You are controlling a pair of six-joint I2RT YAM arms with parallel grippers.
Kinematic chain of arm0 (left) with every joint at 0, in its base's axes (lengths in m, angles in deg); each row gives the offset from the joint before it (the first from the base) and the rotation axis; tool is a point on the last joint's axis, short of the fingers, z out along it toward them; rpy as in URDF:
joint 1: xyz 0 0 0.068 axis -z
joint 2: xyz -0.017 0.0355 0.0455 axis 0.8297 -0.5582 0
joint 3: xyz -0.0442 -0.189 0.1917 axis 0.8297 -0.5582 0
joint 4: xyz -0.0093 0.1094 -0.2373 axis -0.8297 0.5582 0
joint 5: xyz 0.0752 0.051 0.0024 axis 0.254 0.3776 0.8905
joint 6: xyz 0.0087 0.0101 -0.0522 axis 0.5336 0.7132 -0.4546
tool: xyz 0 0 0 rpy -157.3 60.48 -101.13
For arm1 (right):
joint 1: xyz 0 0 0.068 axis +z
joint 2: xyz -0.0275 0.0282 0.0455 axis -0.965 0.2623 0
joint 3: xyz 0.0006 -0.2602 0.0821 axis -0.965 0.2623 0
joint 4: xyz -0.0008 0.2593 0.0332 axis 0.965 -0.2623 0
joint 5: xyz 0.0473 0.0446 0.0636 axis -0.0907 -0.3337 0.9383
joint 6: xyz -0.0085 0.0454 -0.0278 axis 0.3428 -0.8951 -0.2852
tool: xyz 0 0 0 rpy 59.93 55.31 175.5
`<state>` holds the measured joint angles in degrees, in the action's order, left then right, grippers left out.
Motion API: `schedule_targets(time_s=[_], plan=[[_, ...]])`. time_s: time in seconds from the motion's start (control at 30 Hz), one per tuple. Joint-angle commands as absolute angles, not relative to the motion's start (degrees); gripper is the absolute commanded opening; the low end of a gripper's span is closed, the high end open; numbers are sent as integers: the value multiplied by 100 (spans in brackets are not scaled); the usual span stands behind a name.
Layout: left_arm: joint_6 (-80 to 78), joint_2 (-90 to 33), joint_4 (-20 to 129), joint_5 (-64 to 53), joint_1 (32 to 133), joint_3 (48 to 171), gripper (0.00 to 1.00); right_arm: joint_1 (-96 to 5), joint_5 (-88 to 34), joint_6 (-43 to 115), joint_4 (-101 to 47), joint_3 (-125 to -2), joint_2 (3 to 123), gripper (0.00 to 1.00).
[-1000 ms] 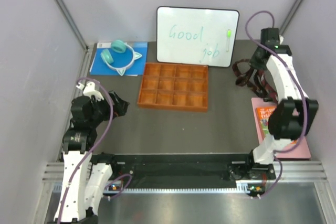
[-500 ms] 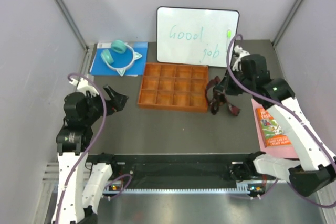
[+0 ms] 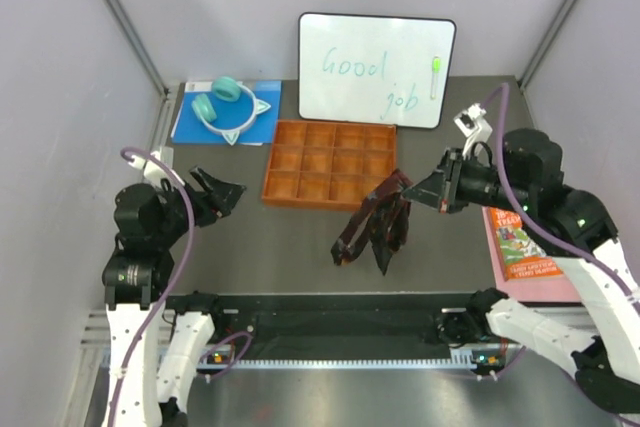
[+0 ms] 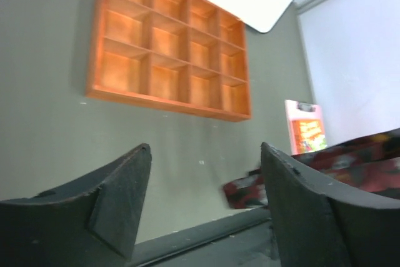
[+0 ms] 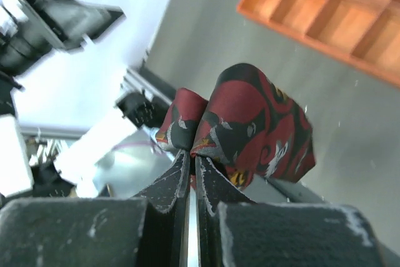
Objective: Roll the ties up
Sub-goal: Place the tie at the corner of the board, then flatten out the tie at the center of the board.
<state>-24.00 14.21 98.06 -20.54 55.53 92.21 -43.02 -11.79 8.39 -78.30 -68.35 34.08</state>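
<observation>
The ties [image 3: 375,227] are dark red with a black pattern. They hang in a bunch over the middle of the table, in front of the orange tray [image 3: 330,162]. My right gripper [image 3: 412,190] is shut on their upper end. The right wrist view shows the closed fingertips [image 5: 181,173] pinching a fold of the ties [image 5: 256,123]. At the left, my left gripper [image 3: 225,192] stands open above the table with nothing between its fingers [image 4: 119,198]. In the left wrist view, the lower end of the ties [image 4: 247,192] shows past the right finger.
A whiteboard [image 3: 375,67] leans on the back wall behind the tray [image 4: 169,48]. Teal headphones [image 3: 225,102] lie on a blue sheet [image 3: 190,127] at the back left. A pink clipboard [image 3: 520,237] lies at the right edge. A black rail [image 3: 330,312] runs along the near edge.
The right arm has swung from the back right to the middle of the table, carrying the ties with it. The left gripper's jaws have narrowed somewhat and its arm has risen slightly.
</observation>
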Motion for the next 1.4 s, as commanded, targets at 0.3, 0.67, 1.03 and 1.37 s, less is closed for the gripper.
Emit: schedule_targets(time_s=[0.3, 0.67, 1.03, 1.37], plan=[[-2704, 1045, 8647, -2629, 5754, 8605, 67, -4210, -2175, 709, -7055, -4127, 3478, 0], [-2580, -1837, 8613, 2169, 10728, 9537, 80, -4201, -4585, 596, -8110, -4506, 4184, 0], [-2669, -3559, 7163, 2795, 12373, 9737, 80, -4192, -4289, 587, -7900, -3864, 3533, 0], [-2405, -4870, 6907, 2971, 12717, 10704, 73, -4192, -3866, 640, -7856, -3793, 3419, 0]])
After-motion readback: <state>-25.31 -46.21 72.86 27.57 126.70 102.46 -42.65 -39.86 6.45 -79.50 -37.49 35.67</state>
